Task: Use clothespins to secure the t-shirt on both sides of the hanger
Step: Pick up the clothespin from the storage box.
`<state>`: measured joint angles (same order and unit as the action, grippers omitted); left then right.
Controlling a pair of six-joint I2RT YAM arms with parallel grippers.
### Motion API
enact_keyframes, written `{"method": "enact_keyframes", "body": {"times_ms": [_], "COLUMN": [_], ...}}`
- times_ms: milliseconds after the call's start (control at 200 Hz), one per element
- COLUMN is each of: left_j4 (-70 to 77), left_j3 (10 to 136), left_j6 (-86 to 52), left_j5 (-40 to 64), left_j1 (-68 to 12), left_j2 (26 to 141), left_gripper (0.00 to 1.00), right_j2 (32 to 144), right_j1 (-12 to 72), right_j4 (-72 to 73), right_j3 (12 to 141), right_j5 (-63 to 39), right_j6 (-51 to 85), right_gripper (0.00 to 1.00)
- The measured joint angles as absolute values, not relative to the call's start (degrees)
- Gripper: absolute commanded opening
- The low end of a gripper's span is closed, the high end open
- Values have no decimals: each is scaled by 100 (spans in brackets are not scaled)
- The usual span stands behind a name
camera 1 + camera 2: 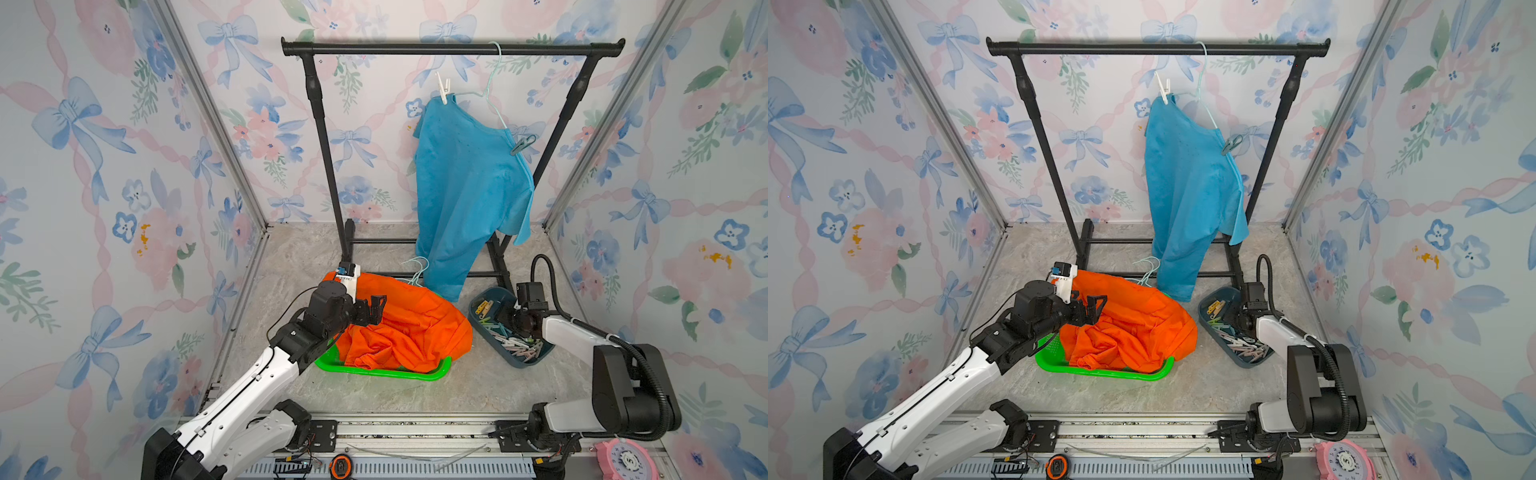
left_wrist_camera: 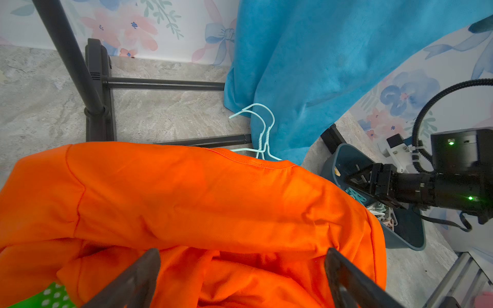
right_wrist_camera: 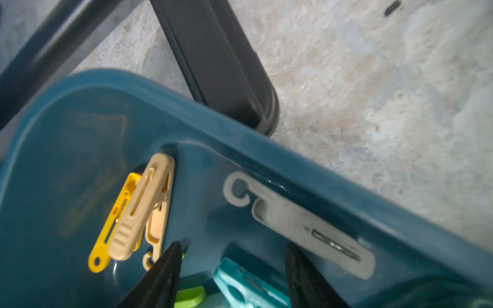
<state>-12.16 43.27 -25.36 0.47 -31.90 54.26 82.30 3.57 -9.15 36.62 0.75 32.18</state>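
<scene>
The right gripper point(image 3: 232, 256) is down inside the dark teal bin point(image 3: 240, 128), which stands on the table by the rack's point(image 1: 453, 48) foot. Its fingers are moderately apart with nothing between them. The left gripper point(image 2: 242, 256) hovers over the orange t-shirt point(image 1: 411, 328) in the green basket point(image 1: 382, 372), its fingers spread wide and empty.

The step in hand looks like picking one clothespin from the bin. A clean pick would take a single peg across its long axis near the handle end, so the nose projects forward, ready to be squeezed open.

- **Pale grey clothespin point(image 3: 301, 224):** it lies flat, with its long axis parallel to the bin wall and its hooked end toward the bin's rounded corner. One finger would probably have little room against the wall.
- **Beige clothespin point(image 3: 141, 210):** its nose points into that corner and its ridged handle end is nearest the fingers. It rests on a yellow clothespin point(image 3: 106, 240), so both might lift together.
- **Main heap of clothespins point(image 1: 517, 343):** it lies tangled at the bin's near end and looks a poorer choice.

The blue t-shirt point(image 1: 465, 178) on the hanger point(image 1: 498, 112) already carries two pegs. A white clothespin point(image 1: 443, 89) stands nearly upright with its handles up. A grey-teal clothespin point(image 1: 523, 144) juts out tilted at the lower shoulder.
</scene>
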Motion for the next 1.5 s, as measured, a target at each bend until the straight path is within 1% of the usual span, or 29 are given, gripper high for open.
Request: {"method": "enact_keyframes", "body": {"times_ms": [240, 385, 480, 665, 725, 825, 890, 1150, 1235, 1290, 1330, 1400, 1450, 1500], "left_j4": [-1219, -1219, -1219, -1219, -1219, -1219, -1219, -1219, -1221, -1221, -1221, -1221, -1223, -1223], "left_j3": [4327, 4327, 4327, 4327, 4327, 4327, 4327, 4327, 4327, 4327, 4327, 4327, 4327, 4327], "left_j6": [-2541, -2554, -2565, -2580, -2580, -2582, -2580, -2582, -2582, -2582, -2582, -2582, -2582, -2582], "left_j5": [45, 45, 45, 45, 45, 45, 43, 40, 40, 40, 40, 38, 38, 40], "left_j1": [-3190, -3190, -3190, -3190, -3190, -3190, -3190, -3190, -3190, -3190, -3190, -3190, -3190, -3190], "left_j2": [5426, 5426, 5426, 5426, 5426, 5426, 5426, 5415, 5389, 5376, 5367, 5367, 5367, 5367], "left_gripper": [98, 98, 98, 98, 98, 98, 98, 98, 97, 97, 97, 98, 97, 98], "right_j2": [8350, 8377, 8370, 8158, 8093, 8082, 8103, 8615, 8742, 8777, 8777, 8777, 8777, 8777], "right_j1": [650, 655, 642, 447, 392, 379, 392, 482, 493, 493, 491, 478, 456, 443], "right_j4": [-729, -731, -740, -891, -882, -827, -775, -484, -410, -384, -384, -373, -375, -375], "right_j3": [3706, 3750, 3750, 3817, 3870, 3942, 3957, 4066, 4069, 4069, 4069, 4066, 4066, 4064], "right_j5": [71, 73, 73, 49, 10, -113, -207, -429, -449, -447, -447, -445, -440, -445], "right_j6": [3267, 3260, 3258, 3225, 3232, 3282, 3321, 3457, 3479, 3483, 3489, 3520, 3542, 3527], "right_gripper": [55, 57, 57, 46, 46, 53, 55, 52, 48, 43, 37, 32, 30, 26]}}
